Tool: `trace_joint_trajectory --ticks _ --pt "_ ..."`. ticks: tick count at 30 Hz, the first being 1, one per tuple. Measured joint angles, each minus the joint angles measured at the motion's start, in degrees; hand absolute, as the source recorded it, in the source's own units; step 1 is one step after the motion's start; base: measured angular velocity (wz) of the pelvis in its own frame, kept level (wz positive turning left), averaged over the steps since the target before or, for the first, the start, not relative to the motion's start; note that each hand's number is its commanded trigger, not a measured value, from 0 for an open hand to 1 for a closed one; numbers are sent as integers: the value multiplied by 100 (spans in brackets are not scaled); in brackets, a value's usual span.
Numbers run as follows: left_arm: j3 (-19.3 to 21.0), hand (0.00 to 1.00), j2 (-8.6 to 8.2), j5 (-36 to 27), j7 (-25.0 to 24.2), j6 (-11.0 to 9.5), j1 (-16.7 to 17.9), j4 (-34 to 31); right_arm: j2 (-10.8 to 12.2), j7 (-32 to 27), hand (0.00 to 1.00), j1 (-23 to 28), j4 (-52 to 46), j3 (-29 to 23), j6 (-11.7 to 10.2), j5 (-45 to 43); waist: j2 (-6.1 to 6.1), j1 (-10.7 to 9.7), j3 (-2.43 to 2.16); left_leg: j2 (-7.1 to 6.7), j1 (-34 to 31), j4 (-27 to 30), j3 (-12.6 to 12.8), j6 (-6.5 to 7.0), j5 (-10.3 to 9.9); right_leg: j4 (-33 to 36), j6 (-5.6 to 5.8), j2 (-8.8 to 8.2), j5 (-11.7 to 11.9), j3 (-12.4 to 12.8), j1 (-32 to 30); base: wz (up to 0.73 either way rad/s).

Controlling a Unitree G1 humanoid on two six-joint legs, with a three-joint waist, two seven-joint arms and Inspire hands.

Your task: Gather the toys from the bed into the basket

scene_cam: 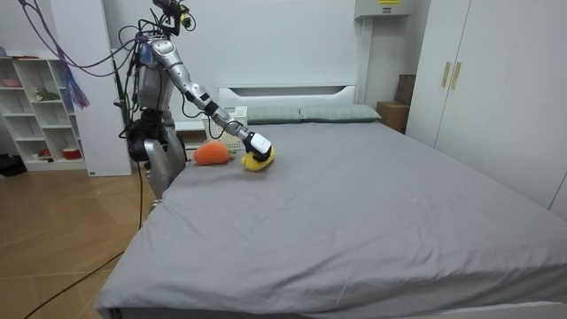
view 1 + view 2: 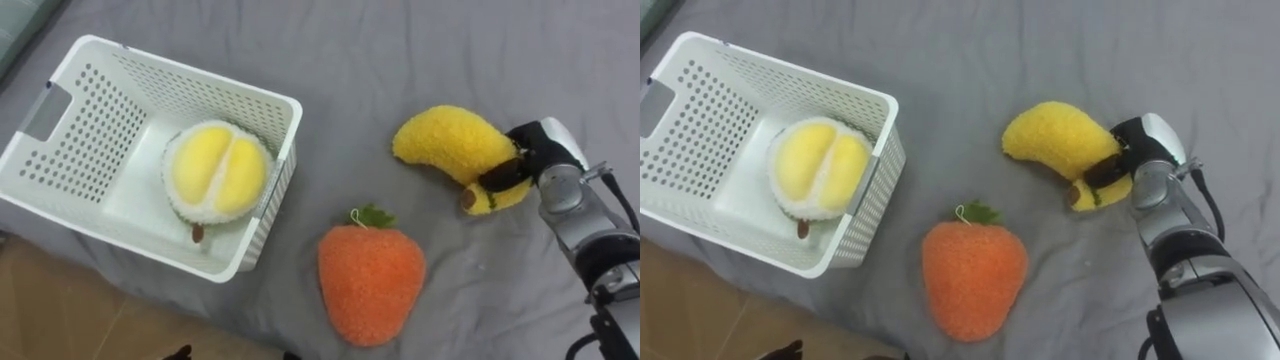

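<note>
A white shelf [image 1: 42,115] stands at the room view's left, a white wardrobe [image 1: 496,89] at its right, over a wooden floor [image 1: 62,235].

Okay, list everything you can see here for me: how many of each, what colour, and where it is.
basket: one, white, at the bed's near left edge
durian toy: one, yellow with a pale rim, inside the basket
orange toy: one, orange with a green leaf, on the sheet right of the basket, apart from it
banana toy: one, yellow, on the sheet further right
bed: one, grey sheet, under all of these
pillows: two, grey-green, at the bed's head
shelf unit: one, white, room view's left
wardrobe: one, pale, room view's right
right hand: one, white and dark, fingers curled on the banana toy's end
</note>
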Motion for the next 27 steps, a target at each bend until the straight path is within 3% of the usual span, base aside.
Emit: trace_joint_trajectory --ticks 4,6,7,9,11,13,16,17,21,27 --pt "122 0 17 63 0 0 17 -2 -14 -5 100 32 -225 -198 0 109 6 -30 -12 -3 80 13 -10 -1 1 2 0 2 0 23 86 0" --pt "147 0 19 96 0 1 96 -58 -30 17 100 157 -714 -202 51 97 1 -77 -32 -1 212 10 -7 -1 1 3 0 3 0 22 214 0" --pt "272 0 23 176 -3 -9 252 -173 -38 89 100 195 -1272 -201 127 91 -11 -195 -71 -1 275 -4 -7 -1 1 9 0 2 0 24 266 -4" --pt "460 0 24 241 -5 -20 364 -165 -112 122 100 209 -1999 -201 85 125 -14 -296 -84 0 502 -32 -4 -1 1 -4 1 3 -1 -6 479 -2" --pt "540 0 72 305 5 -21 615 -193 -145 109 100 439 -2799 -203 112 136 -73 -345 -255 -12 920 -108 -1 -3 0 -164 2 18 -1 -13 948 7" --pt "583 0 80 348 17 -15 740 -200 -133 111 100 638 -3381 -186 96 109 -124 -350 -313 -29 1272 -193 -8 -4 -2 -334 2 31 -1 -17 1355 2" --pt "698 0 37 461 28 -10 742 -206 -123 131 100 700 -3770 -178 138 -51 -129 -362 -320 -52 1645 -318 -8 -3 -6 -497 29 34 -17 -55 1771 12" --pt "730 0 36 462 29 -1 765 -224 -124 210 100 749 -4037 -178 198 -172 -134 -364 -323 -65 1703 -386 -8 3 -12 -488 90 20 -55 -64 1801 9" --pt "915 0 14 596 32 124 912 -472 -92 368 100 1118 -5124 -178 329 -482 -125 -381 -331 -88 1707 -393 -54 19 -19 -472 89 23 -60 -3 1848 5" --pt "961 0 -3 825 33 255 944 -556 329 488 100 1141 -5733 -172 422 -716 -115 -400 -328 -123 1889 -322 -182 26 -24 -503 97 8 -66 -141 2123 13"
